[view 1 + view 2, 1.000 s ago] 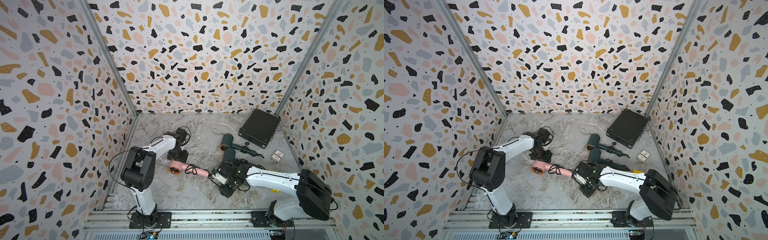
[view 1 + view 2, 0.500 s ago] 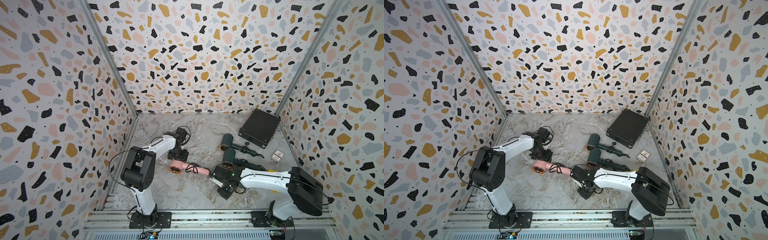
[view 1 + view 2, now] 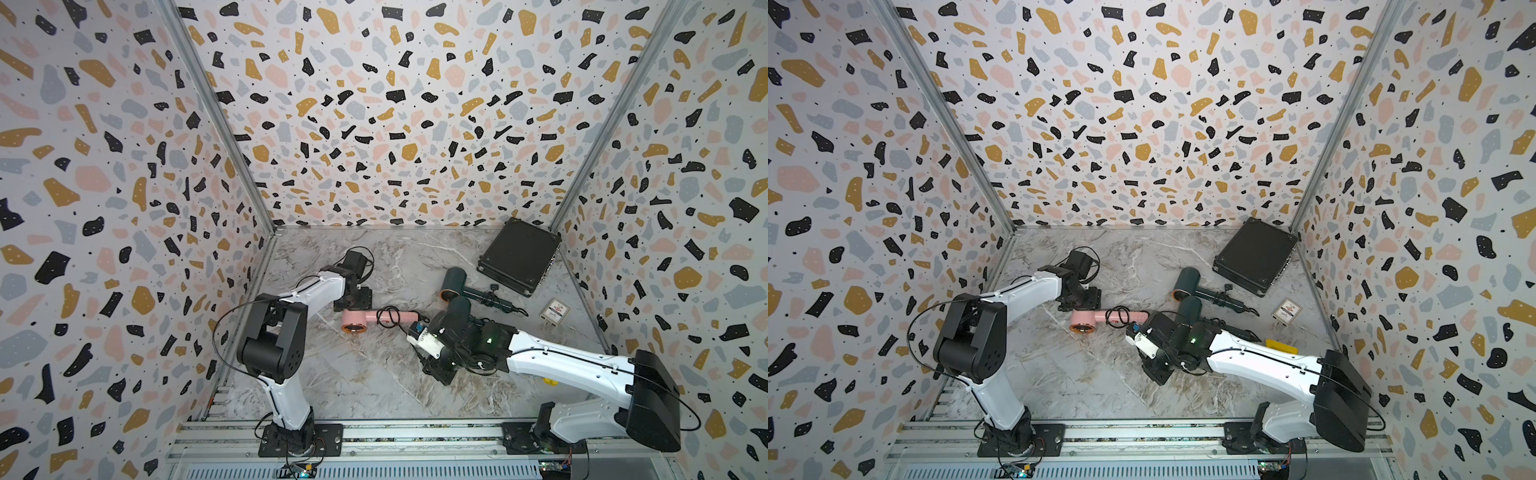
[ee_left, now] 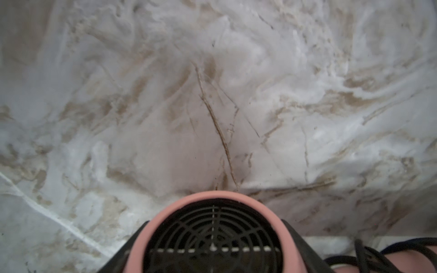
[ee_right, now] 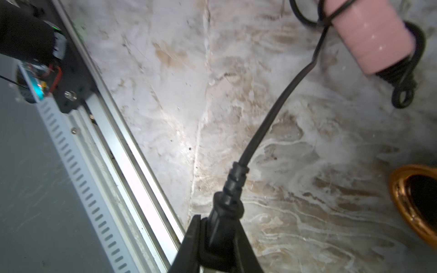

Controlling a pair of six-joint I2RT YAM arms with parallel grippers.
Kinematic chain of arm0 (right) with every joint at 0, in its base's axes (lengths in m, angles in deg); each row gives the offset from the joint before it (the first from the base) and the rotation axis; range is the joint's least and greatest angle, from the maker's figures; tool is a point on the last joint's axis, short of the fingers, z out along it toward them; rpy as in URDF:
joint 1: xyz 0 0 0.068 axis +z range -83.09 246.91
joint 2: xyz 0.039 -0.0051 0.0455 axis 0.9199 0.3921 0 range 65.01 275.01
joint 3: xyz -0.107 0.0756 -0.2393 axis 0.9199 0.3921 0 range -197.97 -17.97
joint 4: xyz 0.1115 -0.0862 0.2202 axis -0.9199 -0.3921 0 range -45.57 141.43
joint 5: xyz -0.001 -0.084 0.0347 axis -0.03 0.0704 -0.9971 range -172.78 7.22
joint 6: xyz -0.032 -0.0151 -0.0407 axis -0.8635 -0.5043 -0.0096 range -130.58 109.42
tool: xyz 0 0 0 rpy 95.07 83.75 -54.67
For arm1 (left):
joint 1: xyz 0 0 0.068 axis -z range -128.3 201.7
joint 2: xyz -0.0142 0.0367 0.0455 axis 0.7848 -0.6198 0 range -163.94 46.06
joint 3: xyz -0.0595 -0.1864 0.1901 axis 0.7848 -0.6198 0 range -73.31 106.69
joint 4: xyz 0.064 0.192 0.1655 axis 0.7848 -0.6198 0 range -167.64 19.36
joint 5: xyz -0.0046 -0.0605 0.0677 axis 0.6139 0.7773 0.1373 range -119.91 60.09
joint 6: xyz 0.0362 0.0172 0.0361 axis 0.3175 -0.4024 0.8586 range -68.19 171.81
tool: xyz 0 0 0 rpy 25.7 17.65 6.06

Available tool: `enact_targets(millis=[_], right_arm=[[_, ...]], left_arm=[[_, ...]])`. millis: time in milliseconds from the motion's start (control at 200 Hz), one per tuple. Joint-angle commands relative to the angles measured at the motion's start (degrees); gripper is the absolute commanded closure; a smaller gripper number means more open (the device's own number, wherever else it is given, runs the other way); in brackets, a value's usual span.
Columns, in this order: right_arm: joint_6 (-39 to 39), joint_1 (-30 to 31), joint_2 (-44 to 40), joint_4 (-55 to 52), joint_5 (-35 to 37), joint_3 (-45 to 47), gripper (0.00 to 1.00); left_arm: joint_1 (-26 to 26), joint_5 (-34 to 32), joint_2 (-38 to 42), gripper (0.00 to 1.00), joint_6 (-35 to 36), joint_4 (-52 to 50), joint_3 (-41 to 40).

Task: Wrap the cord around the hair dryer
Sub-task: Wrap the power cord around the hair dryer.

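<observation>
Top views both show the pink hair dryer (image 3: 368, 321) lying on the marble table (image 3: 332, 374). Its long axis runs across the table, the handle toward the right arm's side and the orange-rimmed mouth facing the front rail (image 3: 415, 432). The left gripper (image 3: 356, 302) clamps its head from behind. The right gripper (image 3: 434, 370) sits near the handle's end.

Left wrist view: black fingers (image 4: 301, 245) press both sides of the grilled rear.

Right wrist view: the jaws pinch the plug (image 5: 222, 224), and the cord (image 5: 272, 111) runs from it to loops at the handle.
</observation>
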Motion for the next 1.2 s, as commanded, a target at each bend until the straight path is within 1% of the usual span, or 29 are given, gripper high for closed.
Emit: enact_targets(millis=[0,145,250,420,656,711,731,891,951,1041,1106,1196], right_arm=[[-1.8,0.2,-2.5,1.9,-4.0,-3.0,1.0],[-2.0,0.2,-1.9,5.6,-7.3,-5.8,1.0],[-2.0,0.2,-1.9,7.7,-8.8,-7.0,1.0],[-4.8,0.2,-4.0,5.1,-7.3,-9.6,1.0],[-9.7,-0.8,-7.5,-1.2,-4.0,-14.6,1.0],[-10.6,-2.1,-8.1,-1.7,-5.1,-15.4,1.0],[-10.8,-4.5,-8.2,-1.7,-5.8,-15.6,1.0],[-13.3,-13.2,-6.5,-1.5,-9.1,-18.0,1.0],[-13.9,-16.7,-5.4,-0.5,-10.3,-19.0,1.0],[-13.3,-22.4,-3.2,2.6,-13.3,-21.0,1.0],[-13.7,-24.6,-0.8,2.9,-14.6,-24.7,1.0],[-16.1,-25.7,2.9,-0.1,-13.1,-32.2,1.0]], left_arm=[[-0.5,-5.5,3.3,1.0,-7.3,10.5,-1.4],[-0.6,-9.6,4.2,1.0,-11.5,15.5,-3.8],[-0.6,-12.4,4.2,1.0,-12.1,16.5,-4.4],[-0.6,-16.4,3.3,1.0,-8.9,16.2,-4.4],[-0.6,-18.3,2.5,1.0,-4.7,17.7,-5.6],[-0.6,-18.0,2.8,1.0,-3.1,18.2,-6.0],[-0.5,-17.8,3.0,1.0,-2.5,18.5,-6.2],[-0.6,-18.1,6.0,1.0,2.5,17.8,-8.2],[-0.5,-17.2,7.2,1.0,3.6,16.6,-8.4],[1.4,-20.4,8.3,1.0,5.4,15.4,-8.2],[2.2,-21.3,8.0,1.0,6.4,14.3,-7.4],[2.2,-20.7,7.6,1.0,6.5,14.0,-7.0]])
